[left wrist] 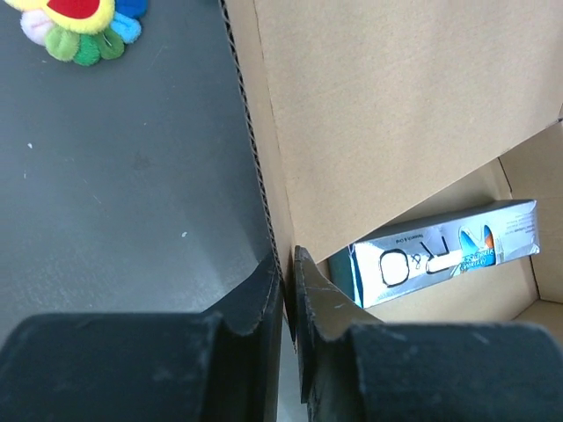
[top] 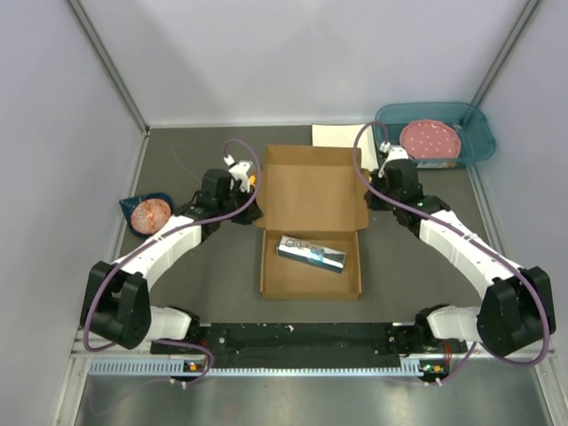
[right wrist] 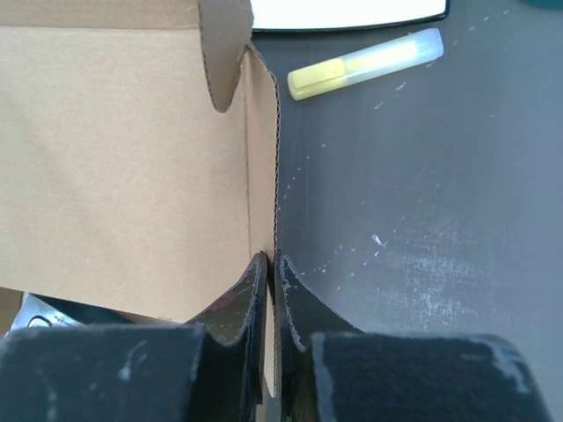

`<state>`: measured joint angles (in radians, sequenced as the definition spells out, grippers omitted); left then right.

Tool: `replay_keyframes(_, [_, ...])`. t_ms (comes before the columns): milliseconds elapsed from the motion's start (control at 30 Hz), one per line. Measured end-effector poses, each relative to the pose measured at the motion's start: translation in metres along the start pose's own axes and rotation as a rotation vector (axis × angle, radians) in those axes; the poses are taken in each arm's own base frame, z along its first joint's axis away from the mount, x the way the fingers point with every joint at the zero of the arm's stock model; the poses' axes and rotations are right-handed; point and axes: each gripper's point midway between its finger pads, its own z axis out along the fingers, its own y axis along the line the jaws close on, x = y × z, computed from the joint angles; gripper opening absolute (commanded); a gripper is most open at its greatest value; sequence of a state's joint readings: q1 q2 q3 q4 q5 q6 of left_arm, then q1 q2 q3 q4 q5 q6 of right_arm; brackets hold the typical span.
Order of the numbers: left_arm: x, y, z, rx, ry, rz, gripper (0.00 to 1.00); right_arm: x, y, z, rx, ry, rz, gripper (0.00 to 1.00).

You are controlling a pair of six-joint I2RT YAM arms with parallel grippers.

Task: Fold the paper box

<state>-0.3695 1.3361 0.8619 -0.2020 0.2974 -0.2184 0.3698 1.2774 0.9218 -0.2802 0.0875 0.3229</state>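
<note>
I have both jaws pinching the open lid of the box (top: 311,191): left gripper (left wrist: 288,266) on its left edge, right gripper (right wrist: 271,264) opposite.

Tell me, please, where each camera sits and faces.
Top external: above and behind, looking down on the paper box; both arms show.
Left wrist: on the left gripper, facing the box's left edge; its fingers pinch it.
Right wrist: on the right gripper, facing the right edge, likewise pinched.
Shared: top and left wrist show the silver packet.
</note>
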Motion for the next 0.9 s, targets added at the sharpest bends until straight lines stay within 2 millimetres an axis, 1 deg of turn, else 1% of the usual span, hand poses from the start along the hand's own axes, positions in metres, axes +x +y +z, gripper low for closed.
replay_keyframes(167, [-0.007, 0.002, -0.004, -0.024, -0.03, 0.005, 0.25, 0.006, 0.002, -0.005, -0.026, -0.01, 0.004, 0.0])
replay_keyframes(400, [-0.022, 0.004, -0.01, -0.05, -0.072, -0.009, 0.3, 0.012, 0.001, -0.015, -0.045, -0.03, 0.008, 0.0])
replay_keyframes(467, [-0.031, 0.003, -0.011, -0.051, -0.089, -0.012, 0.31, 0.014, 0.001, -0.017, -0.051, -0.033, 0.011, 0.0])
replay_keyframes(567, [-0.054, 0.004, -0.013, -0.046, -0.126, -0.017, 0.36, 0.016, 0.001, -0.021, -0.063, -0.043, 0.015, 0.0])
replay_keyframes(600, [-0.061, 0.004, -0.014, -0.039, -0.137, -0.021, 0.43, 0.017, 0.001, -0.022, -0.065, -0.044, 0.015, 0.0])
replay_keyframes(667, [-0.076, 0.006, -0.015, -0.024, -0.156, -0.033, 0.53, 0.019, 0.001, -0.023, -0.071, -0.045, 0.015, 0.0])
replay_keyframes(733, [-0.086, 0.009, -0.014, -0.006, -0.162, -0.043, 0.58, 0.02, 0.003, -0.024, -0.083, -0.043, 0.015, 0.0])
replay_keyframes(833, [-0.094, 0.012, -0.005, 0.017, -0.127, -0.055, 0.6, 0.021, 0.006, -0.024, -0.097, -0.037, 0.014, 0.0])
replay_keyframes(900, [-0.094, 0.014, 0.004, 0.033, -0.09, -0.054, 0.61, 0.021, 0.007, -0.024, -0.102, -0.036, 0.014, 0.0])
